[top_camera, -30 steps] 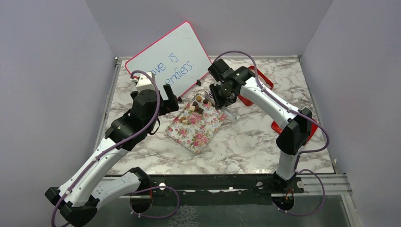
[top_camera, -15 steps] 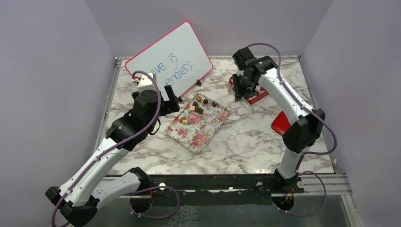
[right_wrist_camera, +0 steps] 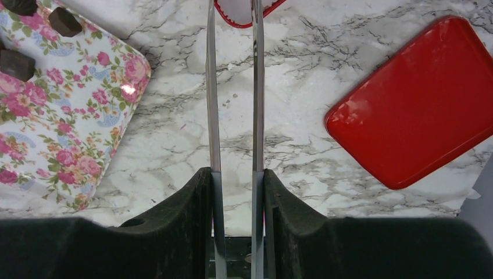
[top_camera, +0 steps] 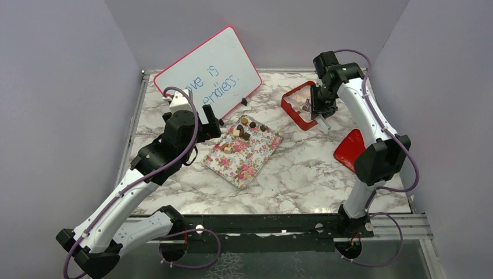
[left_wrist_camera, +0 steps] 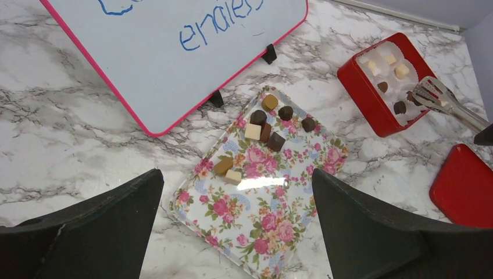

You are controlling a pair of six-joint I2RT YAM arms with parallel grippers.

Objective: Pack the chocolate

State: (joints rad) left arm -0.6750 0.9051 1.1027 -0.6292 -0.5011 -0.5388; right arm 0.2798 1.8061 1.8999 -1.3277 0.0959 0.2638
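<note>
Several chocolate pieces (top_camera: 243, 129), dark brown, mid-brown and cream, lie at the far end of the floral tray (top_camera: 241, 157); they also show in the left wrist view (left_wrist_camera: 264, 125). More pieces (left_wrist_camera: 400, 107) sit in the red box (top_camera: 290, 108). My right gripper (top_camera: 320, 100) is shut on metal tongs (right_wrist_camera: 213, 116), whose tips reach into the red box (left_wrist_camera: 363, 99) next to a dark piece. I cannot tell whether the tongs (left_wrist_camera: 447, 104) hold a piece. My left gripper (left_wrist_camera: 237, 174) is open and empty, off the tray's far-left side.
A pink-framed whiteboard (top_camera: 209, 72) leans at the back left, close to the tray. The red lid (top_camera: 352, 150) lies flat on the marble to the right, also in the right wrist view (right_wrist_camera: 418, 104). Grey walls enclose the table.
My right arm has swung with the tongs from the far end of the floral tray to the right, over the red box. The left arm has not moved.
</note>
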